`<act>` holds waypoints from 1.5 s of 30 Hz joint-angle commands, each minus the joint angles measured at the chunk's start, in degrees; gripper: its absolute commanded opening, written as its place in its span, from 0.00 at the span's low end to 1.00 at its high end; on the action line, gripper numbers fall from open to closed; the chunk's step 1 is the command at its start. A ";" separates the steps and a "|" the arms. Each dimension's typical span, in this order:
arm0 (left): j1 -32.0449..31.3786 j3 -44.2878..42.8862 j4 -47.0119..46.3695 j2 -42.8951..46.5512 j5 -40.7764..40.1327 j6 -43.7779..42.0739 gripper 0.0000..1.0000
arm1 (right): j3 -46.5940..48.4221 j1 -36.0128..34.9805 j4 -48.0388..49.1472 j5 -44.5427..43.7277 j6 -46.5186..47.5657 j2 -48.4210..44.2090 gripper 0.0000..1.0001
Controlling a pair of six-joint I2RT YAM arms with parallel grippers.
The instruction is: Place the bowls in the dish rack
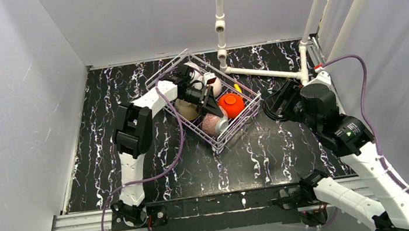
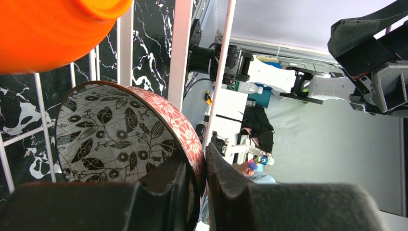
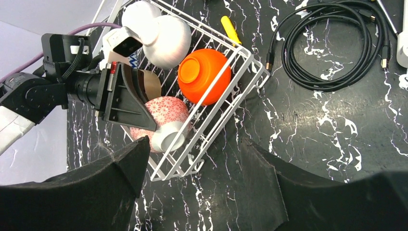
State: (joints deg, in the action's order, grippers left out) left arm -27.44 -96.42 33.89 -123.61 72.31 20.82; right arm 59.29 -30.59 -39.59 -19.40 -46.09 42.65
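Note:
The wire dish rack point(image 1: 248, 117) stands mid-table and holds several bowls. My left gripper point(image 1: 207, 102) reaches into it and is shut on the rim of the pink-speckled bowl point(image 1: 214, 124), which is tipped on its side in the rack's near corner. In the left wrist view the fingertips point(image 2: 219, 166) pinch that rim point(image 2: 185, 130). The red-orange bowl point(image 1: 231, 105) lies upside down beside it. Two white bowls point(image 3: 168, 41) and the tan bowl point(image 3: 150, 84) sit behind it. My right gripper point(image 3: 192, 159) is open and empty above the table, right of the rack point(image 3: 240, 67).
A white pipe frame point(image 1: 262, 73) runs along the back right. A coiled black cable point(image 3: 332, 48) lies on the table to the right of the rack. A small yellow object point(image 3: 228, 28) lies at the rack's far side.

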 commanded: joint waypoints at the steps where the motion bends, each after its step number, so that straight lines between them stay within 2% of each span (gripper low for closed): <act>1: 1.16 -2.07 2.12 -0.75 -4.54 -1.50 0.13 | 0.82 0.17 0.06 -1.73 0.12 -1.19 0.77; 7: 2.36 -2.92 2.74 -0.63 -7.87 -1.71 0.26 | 0.42 0.16 0.13 -1.52 -0.06 -1.19 0.77; 16: 3.18 -4.96 4.18 0.65 -14.35 -1.91 0.31 | 0.28 0.13 0.37 -1.34 0.03 -0.99 0.77; 23: 3.16 -6.18 4.95 2.58 -17.48 -1.76 0.38 | 0.27 0.14 0.33 -1.41 -0.21 -1.29 0.77; 37: 3.15 -11.83 14.36 5.73 -28.27 -7.83 0.54 | 1.11 0.15 1.19 -1.53 -0.32 -1.88 0.77; 45: 3.18 -14.49 19.68 7.46 -36.28 -11.70 0.57 | 2.37 0.17 1.28 -2.32 0.46 -1.37 0.78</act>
State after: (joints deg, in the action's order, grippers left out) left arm -24.53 -108.90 48.97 -121.80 40.40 11.88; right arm 59.24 -30.59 -40.14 -20.32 -46.24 40.99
